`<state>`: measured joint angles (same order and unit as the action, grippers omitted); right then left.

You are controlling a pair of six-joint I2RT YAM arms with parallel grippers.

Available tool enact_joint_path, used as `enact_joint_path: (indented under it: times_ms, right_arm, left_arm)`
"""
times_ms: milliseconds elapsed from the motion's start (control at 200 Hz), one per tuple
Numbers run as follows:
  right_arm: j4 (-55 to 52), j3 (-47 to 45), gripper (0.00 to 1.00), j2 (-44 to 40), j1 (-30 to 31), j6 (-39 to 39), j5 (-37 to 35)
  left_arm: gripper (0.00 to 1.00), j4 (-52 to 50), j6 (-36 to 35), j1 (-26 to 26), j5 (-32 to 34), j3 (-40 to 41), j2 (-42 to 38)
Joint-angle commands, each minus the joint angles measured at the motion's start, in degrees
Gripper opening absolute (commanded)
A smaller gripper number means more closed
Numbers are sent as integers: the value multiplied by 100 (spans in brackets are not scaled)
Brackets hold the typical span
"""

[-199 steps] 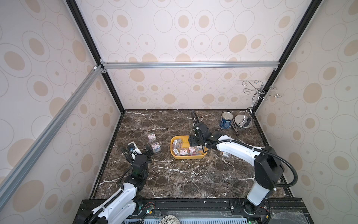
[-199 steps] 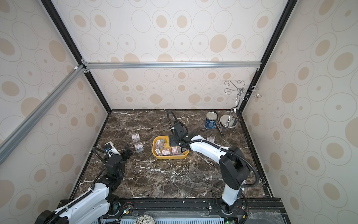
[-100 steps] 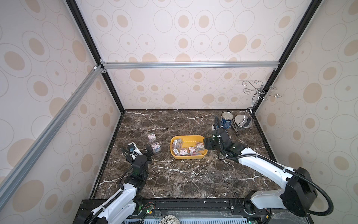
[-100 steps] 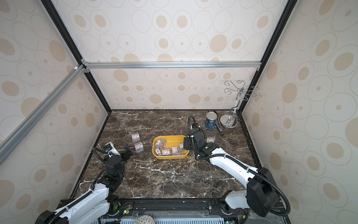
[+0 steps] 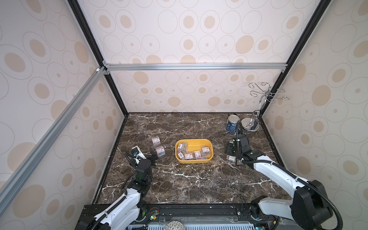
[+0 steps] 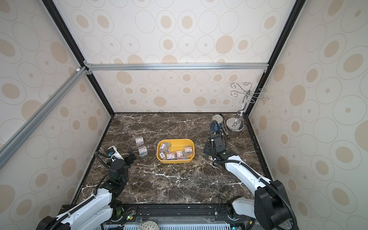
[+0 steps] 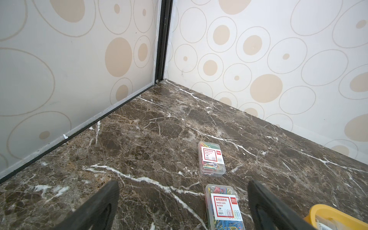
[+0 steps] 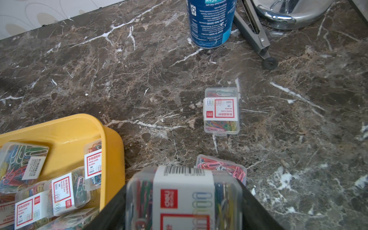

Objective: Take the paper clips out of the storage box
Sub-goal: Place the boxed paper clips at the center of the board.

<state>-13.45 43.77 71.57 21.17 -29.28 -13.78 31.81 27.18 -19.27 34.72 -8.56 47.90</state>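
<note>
The yellow storage box [image 5: 194, 141] [image 6: 175, 140] sits mid-table with several clear boxes of paper clips [image 5: 205, 150] inside. Two more paper clip boxes [image 5: 156, 140] [image 5: 160, 151] lie left of it. My left gripper [image 5: 152, 157] [image 7: 183, 185] stands open just short of the nearer one [image 7: 225, 207]. My right gripper [image 5: 229, 149] [image 8: 184, 191] is to the right of the storage box [image 8: 103, 131]. It is shut on a paper clip box [image 8: 184, 199] above the marble. Beyond it lie one labelled box [image 8: 221, 111] and another half hidden [image 8: 221, 165].
A blue-labelled tin can [image 5: 232, 123] [image 8: 211, 23] stands at the back right. Beside it are a chrome hook stand [image 5: 251, 126] and a metal tool [image 8: 253, 33]. Patterned walls enclose the marble table on three sides.
My right arm has swung from over the storage box to its right side, carrying a paper clip box. The left arm has not moved.
</note>
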Motion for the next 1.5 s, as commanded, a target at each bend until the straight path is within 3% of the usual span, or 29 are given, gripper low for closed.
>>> enact_joint_path:
  times_ms: [0,330,575,1391,1496]
  right_arm:
    - [185,-25,62,170,-112,17,173]
    - [7,840,63,1701,-152,280,671]
    - [-244,1589,63,2746,-174,482,555]
    - [-465,2136,69,3508,-324,467,910]
    - [-509,2170,76,3495,-324,482,963]
  left_arm:
    - [100,126,-2,41,-4,14,-81]
    - [100,123,4,38,-10,16,-62]
    - [100,115,15,38,2,20,-70]
    - [100,115,24,38,0,21,-70]
    - [100,115,24,40,2,21,-66]
